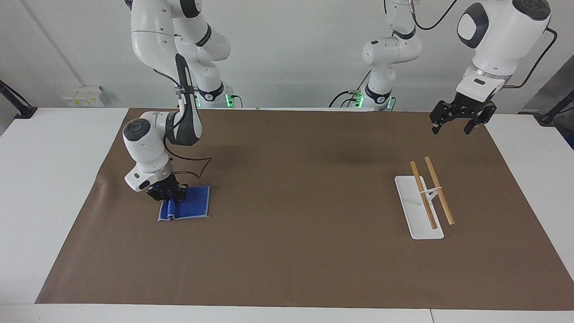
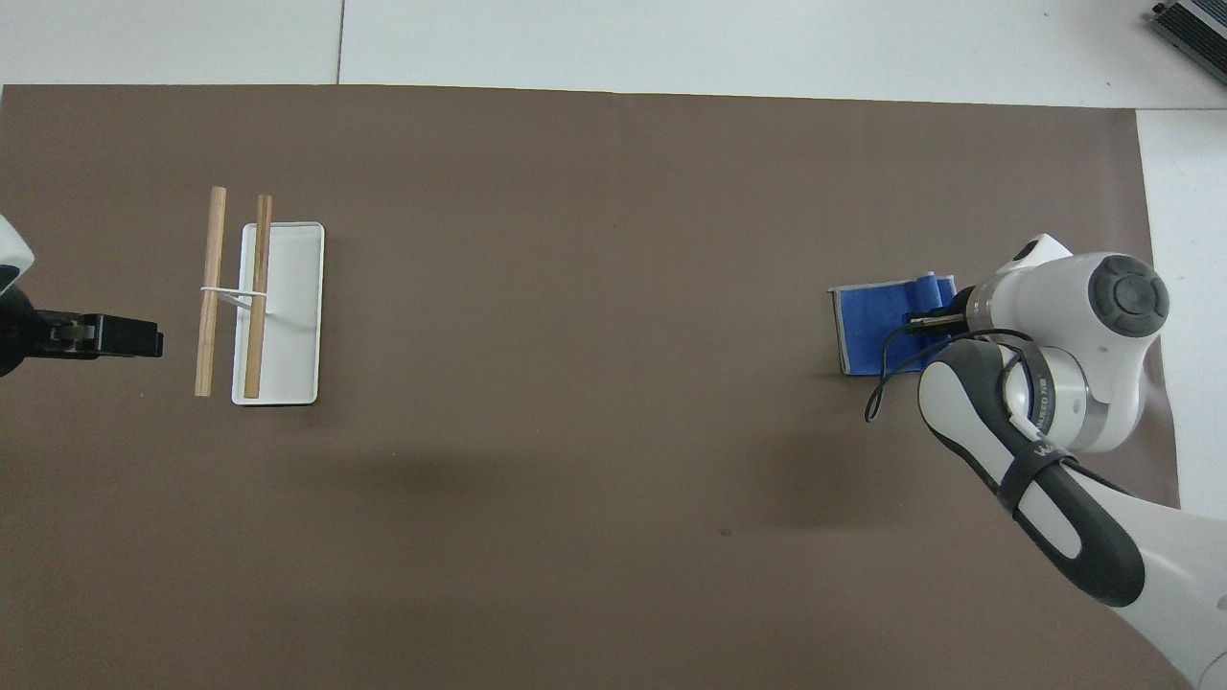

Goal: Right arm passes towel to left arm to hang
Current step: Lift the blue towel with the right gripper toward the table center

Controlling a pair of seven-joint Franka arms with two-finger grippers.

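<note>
The right tool (image 1: 167, 194) is down on the towel (image 1: 190, 207) at the right arm's end of the counter (image 1: 287, 251), its fingers drawn in on a bunched ridge of blue cloth. From the facing view it looks like the fingers are pinching that fold, though the wrist is hiding the contact from overhead, so I'm calling it a probable hold and not a certain one. The rest of the towel is lying flat on the brown mat (image 1: 296, 269), with the puckered edge sitting right under the tool.

So this is the pick-up, the first step of the job. Nothing is off the counter yet, by the look of it.

Over at the other end, the left tool (image 1: 452, 123) is hanging in the air with its fingers spread wide and nothing between them, waiting above the middle of the mat's end edge, near the rack (image 1: 423, 199). The rack is standing with both wooden rods bare.

What the next move is calling for, to my eye: a straight lift so the cloth drapes free, then a carry toward the middle of the counter where the left tool can take a hanging edge. The worry is a thin pinch: if only a little fold is caught, the towel could be slipping out on the way up.
</note>
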